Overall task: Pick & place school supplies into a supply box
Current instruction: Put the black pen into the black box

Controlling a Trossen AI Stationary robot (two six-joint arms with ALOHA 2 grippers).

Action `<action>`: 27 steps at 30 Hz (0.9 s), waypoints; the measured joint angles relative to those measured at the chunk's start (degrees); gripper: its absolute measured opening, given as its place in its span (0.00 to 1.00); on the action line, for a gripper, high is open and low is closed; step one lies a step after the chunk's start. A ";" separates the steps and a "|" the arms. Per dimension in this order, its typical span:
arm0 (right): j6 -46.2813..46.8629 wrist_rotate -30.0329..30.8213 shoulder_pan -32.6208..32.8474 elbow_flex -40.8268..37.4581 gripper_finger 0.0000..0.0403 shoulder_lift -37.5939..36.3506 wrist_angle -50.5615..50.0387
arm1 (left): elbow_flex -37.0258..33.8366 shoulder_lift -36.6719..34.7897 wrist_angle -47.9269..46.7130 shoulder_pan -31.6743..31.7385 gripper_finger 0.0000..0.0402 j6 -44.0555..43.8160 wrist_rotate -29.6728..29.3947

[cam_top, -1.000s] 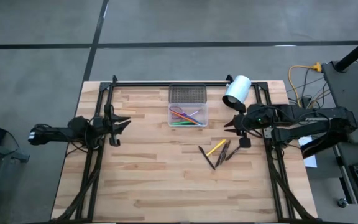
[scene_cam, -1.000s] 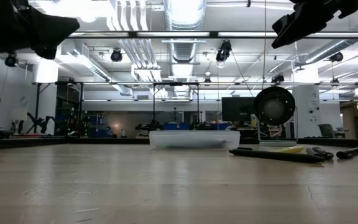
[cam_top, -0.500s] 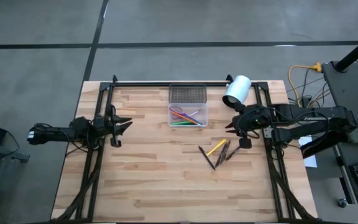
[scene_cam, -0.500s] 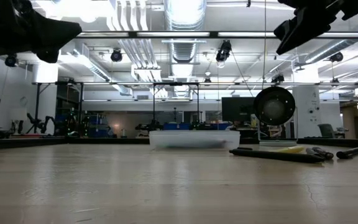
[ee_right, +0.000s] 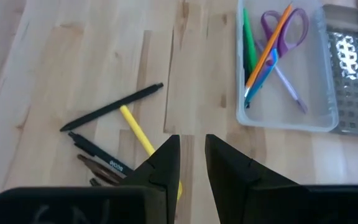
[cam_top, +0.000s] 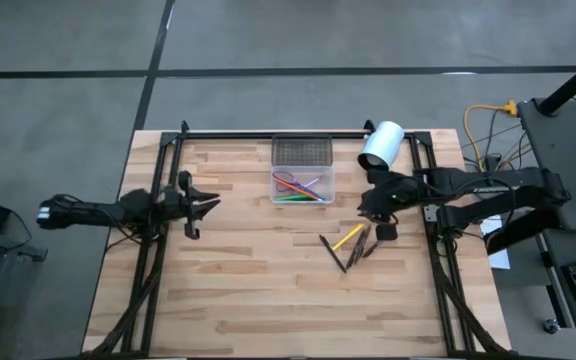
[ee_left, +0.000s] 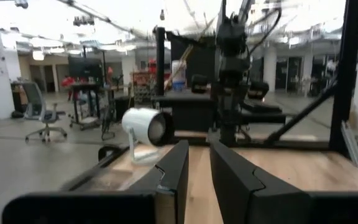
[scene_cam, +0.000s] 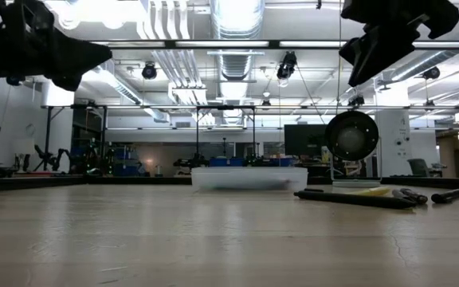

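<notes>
While we look down on the pale wooden plank desk [cam_top: 268, 290], both dark arms hang above it, clear of everything. Our left jaws [cam_top: 208, 204] wait over the left side, well apart from the work, with a narrow gap between them and nothing held. Our right jaws [cam_top: 364, 208] hover just beside the loose pile, likewise standing slightly apart and empty, which suits a reach for something thin.

At the far middle sits the small clear plastic rectangular supply box [cam_top: 303, 166], its dark grey mesh part at the far end. Inside lie the purple-handled scissors [ee_right: 286, 23], a green pen [ee_right: 248, 43] and orange and blue sticks [ee_right: 263, 62], so we judge the job partly done.

Between the box and the near edge, on the right, remain a yellow pencil [ee_right: 135, 129] and several dark pens [ee_right: 112, 107], fanned out and touching. A white cylinder with a dark opening [cam_top: 380, 146] lies at the far right and is not the target.
</notes>
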 joint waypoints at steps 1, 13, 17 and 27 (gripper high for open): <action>-0.03 0.01 0.04 0.43 0.17 0.74 -0.12 | -0.01 0.44 -0.17 0.00 0.13 0.02 -0.01; 2.03 0.17 0.02 3.32 0.17 8.12 0.04 | -0.03 6.70 0.03 0.00 0.13 0.02 -0.07; 1.45 0.22 0.02 3.32 0.17 9.73 0.11 | -0.03 8.85 0.05 0.00 0.13 0.02 -0.07; 1.19 2.67 -0.02 4.16 0.17 10.91 1.09 | 0.03 13.93 0.01 0.00 0.13 0.02 -0.07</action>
